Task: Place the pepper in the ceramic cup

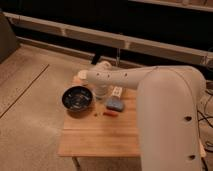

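Note:
The pepper [109, 114], a small red chili, lies on the wooden table [100, 140] just in front of a blue-grey pad [115, 104]. A cream-coloured thing at the table's far left corner, half hidden behind the arm, looks like the ceramic cup [82, 75]. My white arm reaches in from the right across the back of the table. My gripper [101, 92] hangs down from it between the dark bowl and the pad, behind and left of the pepper. It stands open with nothing in it.
A wide dark round bowl [77, 98] sits at the table's left side. A small white object [117, 91] stands behind the pad. My bulky arm covers the table's right part. Speckled floor surrounds the table, with a dark wall and rails behind.

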